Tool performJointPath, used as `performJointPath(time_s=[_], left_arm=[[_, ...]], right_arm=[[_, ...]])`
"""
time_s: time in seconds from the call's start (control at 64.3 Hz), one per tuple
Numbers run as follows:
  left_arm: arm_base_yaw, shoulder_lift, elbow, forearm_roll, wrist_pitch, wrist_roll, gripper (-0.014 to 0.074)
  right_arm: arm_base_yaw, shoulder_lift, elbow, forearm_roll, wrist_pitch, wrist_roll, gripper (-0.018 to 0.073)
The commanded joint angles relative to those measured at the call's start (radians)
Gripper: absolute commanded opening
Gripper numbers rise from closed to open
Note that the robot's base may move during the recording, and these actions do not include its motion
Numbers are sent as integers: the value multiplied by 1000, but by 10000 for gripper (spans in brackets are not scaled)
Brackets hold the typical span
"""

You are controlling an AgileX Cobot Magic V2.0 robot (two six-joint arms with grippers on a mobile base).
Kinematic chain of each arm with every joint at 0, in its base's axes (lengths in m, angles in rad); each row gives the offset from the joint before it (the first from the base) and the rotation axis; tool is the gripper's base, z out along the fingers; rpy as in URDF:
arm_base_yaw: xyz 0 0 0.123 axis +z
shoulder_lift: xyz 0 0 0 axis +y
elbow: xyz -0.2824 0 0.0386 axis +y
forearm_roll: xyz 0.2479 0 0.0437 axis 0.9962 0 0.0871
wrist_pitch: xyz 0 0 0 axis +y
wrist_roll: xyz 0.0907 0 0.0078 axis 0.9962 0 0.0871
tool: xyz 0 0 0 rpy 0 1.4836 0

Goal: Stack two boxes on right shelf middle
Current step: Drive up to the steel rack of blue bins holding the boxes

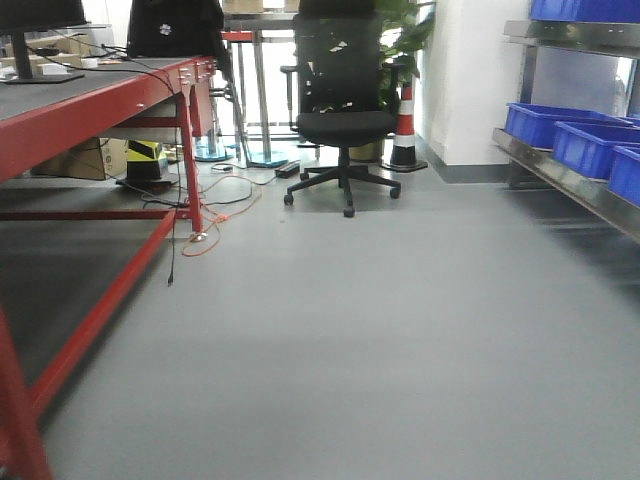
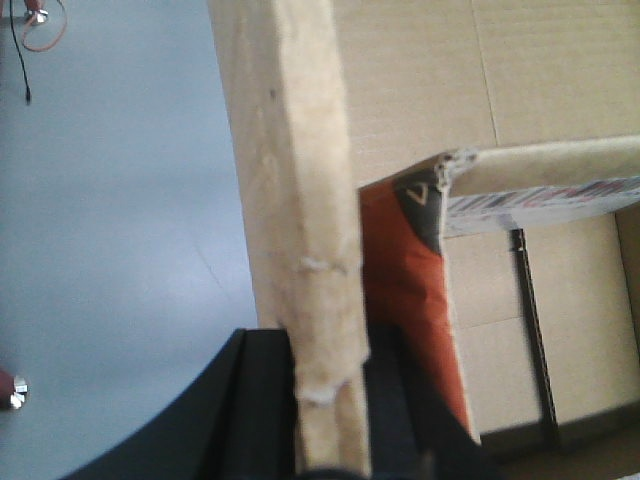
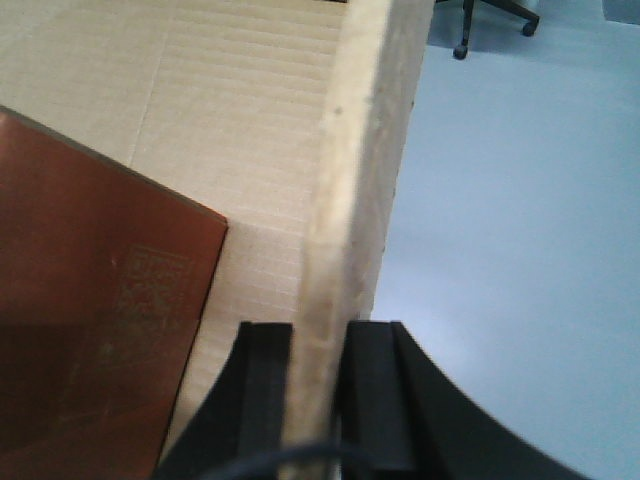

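A tan cardboard box (image 2: 290,150) is held up over the grey floor by two opposite walls. In the left wrist view my left gripper (image 2: 325,342) is shut on the frayed top edge of one wall. My right gripper (image 3: 318,330) is shut on the rim of the other wall (image 3: 360,120). Inside the tan box lies a red-and-white printed box (image 2: 400,270), seen as a red panel (image 3: 90,300) in the right wrist view. The right shelf (image 1: 560,180), a steel rack, stands at the right edge of the front view. Neither gripper nor the held box shows in that view.
Blue bins (image 1: 590,145) sit on the steel rack tier. A red-framed table (image 1: 100,100) runs along the left, with cables (image 1: 215,215) trailing on the floor by its leg. A black office chair (image 1: 343,120) and a striped cone (image 1: 405,125) stand at the back.
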Motion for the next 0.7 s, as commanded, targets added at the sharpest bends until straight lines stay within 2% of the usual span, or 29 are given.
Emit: performJointPath(time_s=[0.0,0.685], left_arm=[[-3,-10,-12,6,-50,-3,-111],[-3,-10,-12,10,-50,-3,-111]], right_arm=[[-7,-8,-8,-13,-47,-6,-153],[-7,-8,-8,-13,-47,-6,-153]])
